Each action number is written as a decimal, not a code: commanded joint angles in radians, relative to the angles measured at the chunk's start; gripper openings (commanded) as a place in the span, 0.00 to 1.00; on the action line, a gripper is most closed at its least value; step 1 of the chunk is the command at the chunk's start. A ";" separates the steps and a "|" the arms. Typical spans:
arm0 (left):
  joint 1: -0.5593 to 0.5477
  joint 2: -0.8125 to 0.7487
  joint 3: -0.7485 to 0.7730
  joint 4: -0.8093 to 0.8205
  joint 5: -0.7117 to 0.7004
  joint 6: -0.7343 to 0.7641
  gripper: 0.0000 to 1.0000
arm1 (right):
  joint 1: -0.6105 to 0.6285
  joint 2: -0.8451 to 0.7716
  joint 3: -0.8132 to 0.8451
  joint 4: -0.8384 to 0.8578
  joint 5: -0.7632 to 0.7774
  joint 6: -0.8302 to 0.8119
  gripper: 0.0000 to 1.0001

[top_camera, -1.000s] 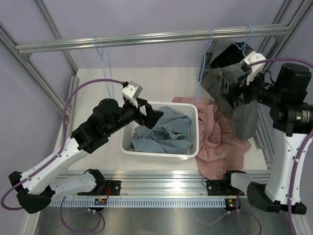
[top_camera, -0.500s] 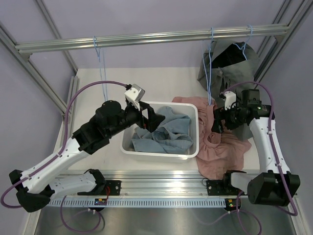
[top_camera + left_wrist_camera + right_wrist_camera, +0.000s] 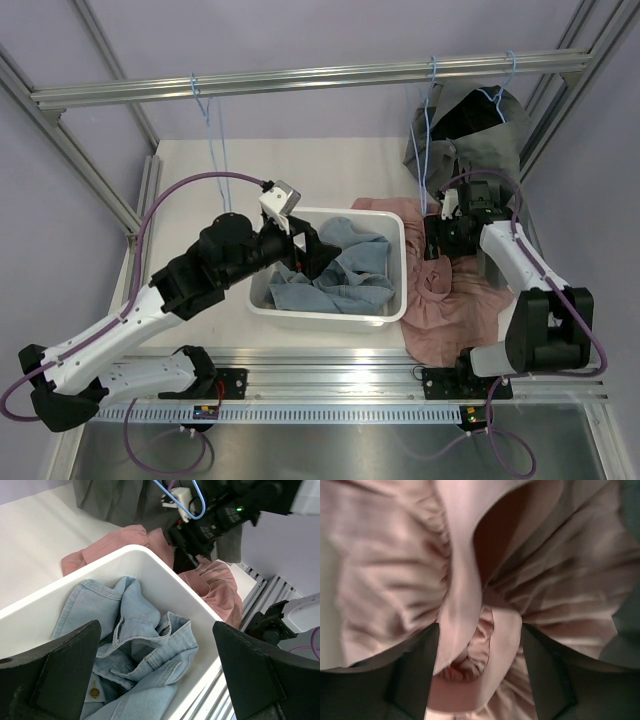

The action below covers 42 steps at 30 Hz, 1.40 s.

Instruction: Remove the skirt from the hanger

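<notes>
My right end effector [image 3: 435, 240] is down on the pink skirt [image 3: 450, 310], which lies bunched on the desk [image 3: 300, 170] right up against the white bin [image 3: 330, 313]. The fingers [image 3: 415, 680] are apart, with a fold of pink cloth running up between them, not pinched as far as I can see. The grey skirt [image 3: 495, 125] hangs on a blue hanger [image 3: 497, 95] from the rail [image 3: 300, 77] at the back right, just behind that arm. A second hanger [image 3: 427, 140] dangles right beside my wrist, kinda in the way. My left end effector [image 3: 308, 245] hovers over the bin, spread wide above the crumpled denim [image 3: 345, 275]. One more bare hanger [image 3: 212, 130] hangs over on the left.
</notes>
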 commanded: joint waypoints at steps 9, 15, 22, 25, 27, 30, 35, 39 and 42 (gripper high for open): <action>-0.035 -0.015 0.008 0.051 -0.007 -0.004 0.99 | 0.002 0.040 0.023 0.060 -0.040 -0.023 0.10; -0.055 0.012 0.016 0.091 0.052 0.033 0.99 | 0.003 -0.200 -0.006 -0.051 -0.101 -0.164 0.00; -0.129 0.072 0.076 0.125 0.087 0.180 0.99 | -0.043 -0.538 0.064 -0.180 -0.210 -0.335 0.00; -0.165 0.119 0.174 0.124 0.102 0.246 0.99 | -0.043 -0.644 0.162 -0.152 -0.232 -0.331 0.00; -0.185 0.159 0.223 0.127 0.107 0.280 0.99 | -0.043 -0.653 0.284 -0.152 -0.265 -0.316 0.00; -0.225 0.231 0.341 0.122 0.101 0.357 0.99 | -0.043 -0.615 0.464 -0.141 -0.345 -0.278 0.00; -0.254 0.366 0.537 0.117 0.115 0.461 0.99 | -0.043 -0.490 0.752 -0.099 -0.527 -0.189 0.00; -0.254 0.477 0.677 0.125 0.154 0.483 0.99 | -0.043 -0.397 0.900 -0.033 -0.630 -0.081 0.00; -0.254 0.553 0.772 0.172 0.248 0.428 0.99 | -0.043 -0.334 0.975 0.043 -0.695 0.041 0.00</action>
